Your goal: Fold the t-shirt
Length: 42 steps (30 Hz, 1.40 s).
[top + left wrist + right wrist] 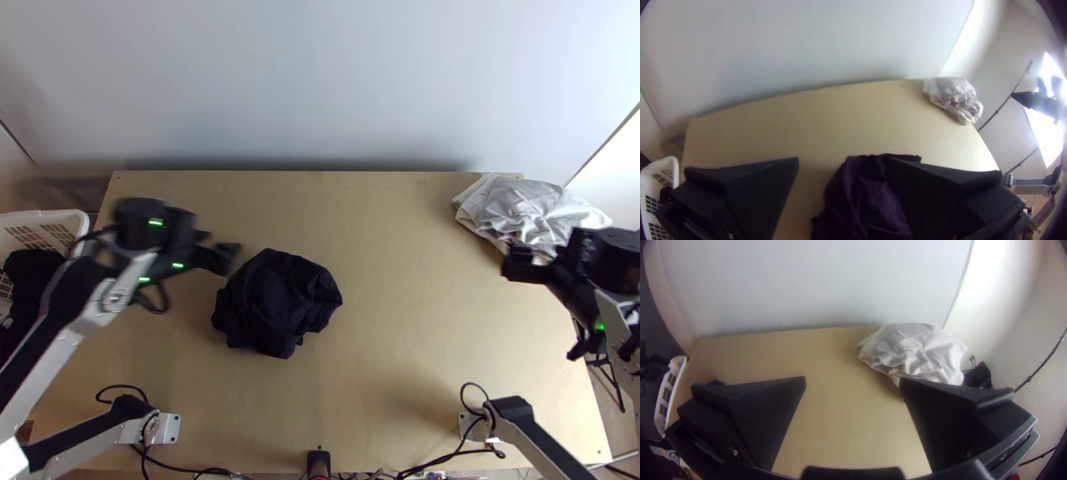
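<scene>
1. Presently, the left gripper [222, 242] has its jaws wide apart; in its wrist view, the fingers stand on two sides with a broad gap.
2. Just beside these jaws, toward the table's middle, is the dark cloth [280, 304]. It lies bunched on the table, with many creases and uneven edges. In the left wrist view, one finger covers a part of it; if they touch, I cannot tell.
3. Likewise, the right gripper [542, 310] has its jaws wide apart, over the table's right side. It is well apart from the dark cloth.
4. Near the right jaws, on their far side, a white cloth [524, 206] lies loosely bunched at the table's far corner. In the right wrist view, one finger hides a little of its lower edge.
5. Between and around both jaws extends the light wooden table [392, 248].
6. Outward from the left jaws, beyond the table's side, stands a white basket [56, 214] with black fabric [26, 276] inside.
7. Farther than both jaws, behind the far edge, rises a pale wall [320, 88].
</scene>
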Motion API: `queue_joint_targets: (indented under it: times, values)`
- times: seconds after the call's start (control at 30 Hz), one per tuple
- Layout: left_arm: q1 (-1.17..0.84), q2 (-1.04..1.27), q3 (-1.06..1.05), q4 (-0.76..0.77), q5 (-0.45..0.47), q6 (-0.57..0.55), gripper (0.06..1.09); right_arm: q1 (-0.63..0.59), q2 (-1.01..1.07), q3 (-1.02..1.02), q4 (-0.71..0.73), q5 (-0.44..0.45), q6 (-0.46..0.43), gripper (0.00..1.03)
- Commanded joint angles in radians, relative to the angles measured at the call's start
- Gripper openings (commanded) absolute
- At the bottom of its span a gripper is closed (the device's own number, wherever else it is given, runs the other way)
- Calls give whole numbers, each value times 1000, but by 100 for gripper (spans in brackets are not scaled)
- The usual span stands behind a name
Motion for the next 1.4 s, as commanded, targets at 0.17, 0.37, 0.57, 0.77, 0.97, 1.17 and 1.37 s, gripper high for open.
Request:
queue_joint_targets:
  times: [0.17,0.37,0.57,0.77,0.97,1.17,1.37]
  values:
    - [404,-214,-80,-189,7,104,103,479,232,66,-37,-19,-36,98]
    - [405,-260,-159,-236,7,51,103,706,362,98,-32,-19,-34,98]
    - [431,-255,-185,-235,8,13,103,844,522,167,-31,-21,-65,98]
    - [433,-257,-201,-235,7,-1,103,937,680,294,-32,-21,-54,88]
    - [441,-255,-227,-225,7,1,103,940,803,351,-24,-120,-53,88]
    - [441,-234,-264,-187,8,1,103,985,939,420,-18,-188,-53,88]
    - [439,-206,-296,-155,8,1,103,1040,1051,481,-20,-217,-57,87]
